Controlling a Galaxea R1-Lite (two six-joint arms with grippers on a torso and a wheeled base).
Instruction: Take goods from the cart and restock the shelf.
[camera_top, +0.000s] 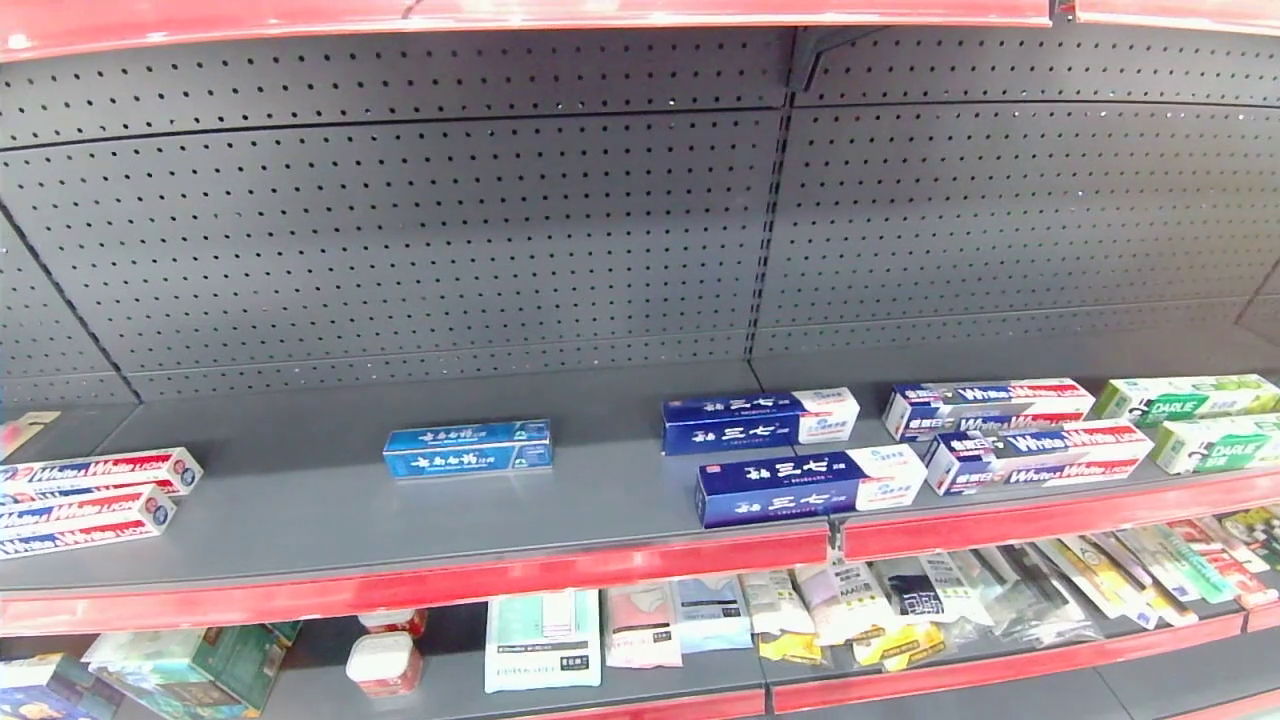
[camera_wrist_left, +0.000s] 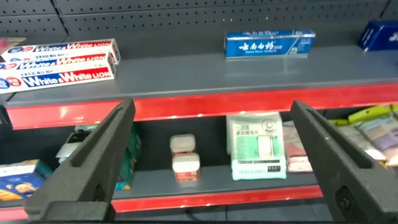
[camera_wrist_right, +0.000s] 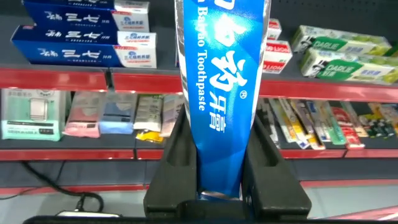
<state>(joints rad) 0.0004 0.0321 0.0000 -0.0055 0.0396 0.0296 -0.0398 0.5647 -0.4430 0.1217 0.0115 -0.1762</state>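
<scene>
Right wrist view, held item: glossy blue toothpaste tube with white lettering, standing on end in front of the shelf face.
Right gripper (camera_wrist_right: 221, 127): black padded fingers (camera_wrist_right: 180, 155) clamped on both long sides of the blue toothpaste tube, at its lower end.
Left gripper (camera_wrist_left: 212, 109): dark foam-faced fingers (camera_wrist_left: 93, 168) spread wide, nothing between them, facing the shelf front.
Shelf (camera_top: 300, 520): grey metal board with a red front strip and a perforated grey back panel.
Head view, 8 o'clock from centre: one light blue carton (camera_top: 467, 447) lying flat, well apart from the other goods, with the same blue and white lettering as the held tube.
3 o'clock of that carton: two dark blue cartons (camera_top: 760, 420) with white ends, one behind the other, near but apart.
Further toward 3 o'clock: two white, red and blue cartons (camera_top: 1040, 458), then two green and white cartons (camera_top: 1215, 443) at the frame edge.
9 o'clock edge: two white cartons with red print (camera_top: 95, 472), side by side and touching.
6 o'clock, lower board: flat packets (camera_top: 543, 640) in a row, and small red-and-white jars (camera_top: 385, 663) just beside them at their 9 o'clock.
</scene>
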